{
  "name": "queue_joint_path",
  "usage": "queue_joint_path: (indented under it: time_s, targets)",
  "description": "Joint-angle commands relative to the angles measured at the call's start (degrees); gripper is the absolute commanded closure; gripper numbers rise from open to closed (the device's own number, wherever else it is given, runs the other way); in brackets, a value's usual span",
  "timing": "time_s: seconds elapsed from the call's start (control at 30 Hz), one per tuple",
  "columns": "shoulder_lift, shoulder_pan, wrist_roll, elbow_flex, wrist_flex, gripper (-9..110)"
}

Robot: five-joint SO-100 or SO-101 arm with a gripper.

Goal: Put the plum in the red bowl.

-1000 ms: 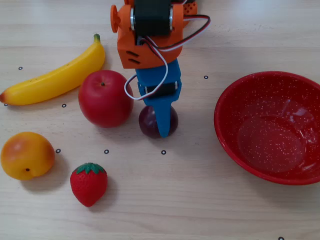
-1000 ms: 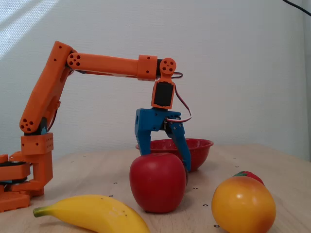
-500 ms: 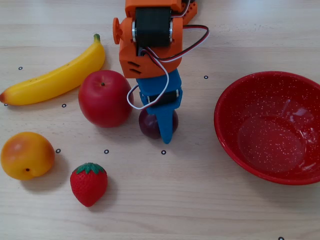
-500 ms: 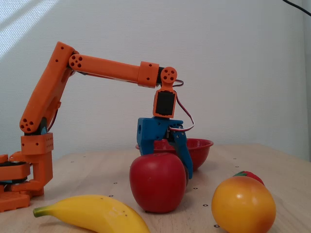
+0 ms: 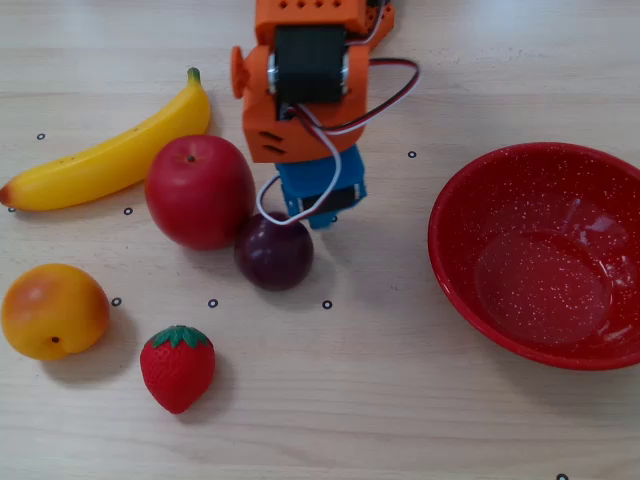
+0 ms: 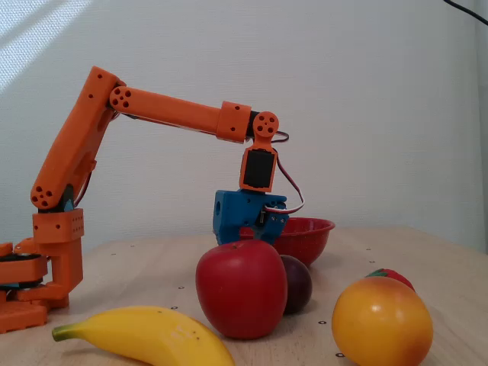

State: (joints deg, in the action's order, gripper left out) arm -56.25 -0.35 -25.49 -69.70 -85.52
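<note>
Nothing is delivered yet: the small glossy dark purple plum point(image 5: 273, 252) sits on the pale wooden table point(image 5: 400, 400), touching the big red apple point(image 5: 200, 191), well apart from the empty speckled red bowl point(image 5: 540, 255). Just behind it, the blue two-finger gripper point(image 5: 320, 205) holds nothing; I cannot tell its finger spread, so grasping, carrying and dropping all remain.

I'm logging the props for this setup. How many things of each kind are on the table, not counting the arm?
Banana: 1
Red apple: 1
Plum: 1
Orange fruit: 1
Strawberry: 1
Red bowl: 1
Total: 6
</note>
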Motion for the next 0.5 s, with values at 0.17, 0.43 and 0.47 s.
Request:
queue_joint_path:
  time_s: [0.17,0.43,0.47]
  targets:
    - [-7.2,-1.6,0.0,4.5,-4.5,101]
    - [-11.8,0.6,5.1,10.1,-7.8,82]
    - [-12.1,0.8,6.4,11.0,-8.1,79]
